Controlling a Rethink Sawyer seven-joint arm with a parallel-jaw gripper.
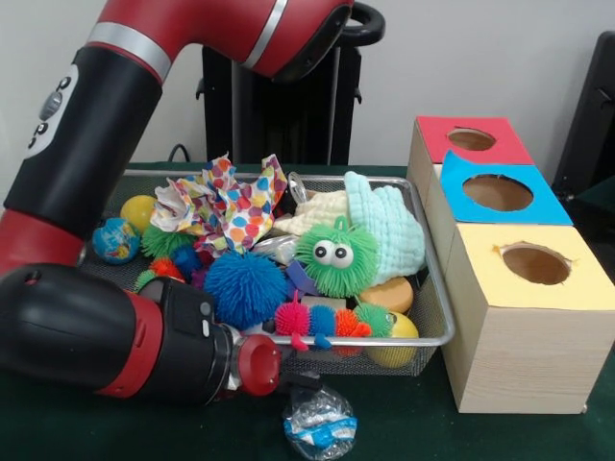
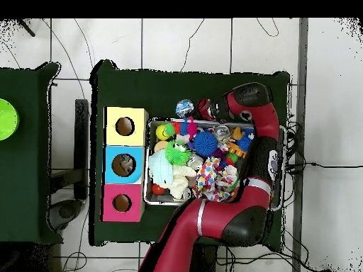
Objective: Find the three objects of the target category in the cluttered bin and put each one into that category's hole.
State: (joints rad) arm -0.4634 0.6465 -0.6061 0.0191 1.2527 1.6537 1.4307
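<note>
Bin [image 1: 434, 317] of wire mesh sits on the green desk [image 1: 538, 437], just left of the blue-topped box's hole [image 1: 498, 193]. Gripper [image 1: 298, 384] hovers outside the bin's near rim, above a crinkly clear ball [image 1: 319, 423]; finger state cannot be determined.

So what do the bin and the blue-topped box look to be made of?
The bin looks like silver wire mesh with a thick metal rim, see-through and glinting. The blue-topped box seems pale wood, its grain showing, with a matte, paper-like blue sheet on top.
</note>
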